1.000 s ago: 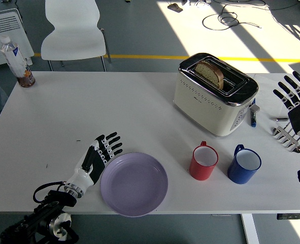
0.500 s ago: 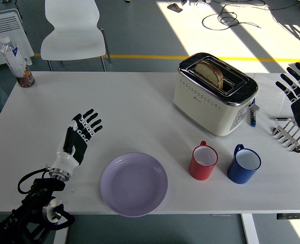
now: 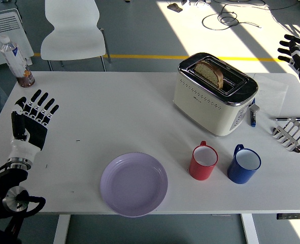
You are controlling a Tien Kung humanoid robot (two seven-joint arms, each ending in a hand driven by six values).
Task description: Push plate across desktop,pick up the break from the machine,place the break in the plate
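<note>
**Lavender plate sits alone; bread waits in the toaster, nearer the right hand**

Lavender and empty, the plate (image 3: pixel 134 184) lies flat on the white tabletop (image 3: pixel 119 112) near its front edge, a little left of centre. Nothing touches it.

Behind it and to the right stands a cream toaster (image 3: pixel 214 94) with a chrome top. One slice of bread (image 3: pixel 209 72) stands upright in a slot, its brown crust poking above the rim. The slice's long axis runs along the slot, slanting from far left to near right in the head view.

The left hand (image 3: pixel 32 122) hovers at the tabletop's left edge, well apart from the plate, with the bread farther off still. Its black fingers are spread wide and point upward; it holds nothing.

The right hand (image 3: pixel 297 53) shows at the upper right edge of the view, to the right of the toaster. Only part of it is visible; the fingers seen are extended and grasp nothing.

The bread lies to the left of the right hand and well to the right of the left hand, so the right hand is judged better placed to reach it, coming in from the toaster's right.

A red mug (image 3: pixel 204 162) and a blue mug (image 3: pixel 244 164) stand side by side in front of the toaster, to the right of the plate.
</note>
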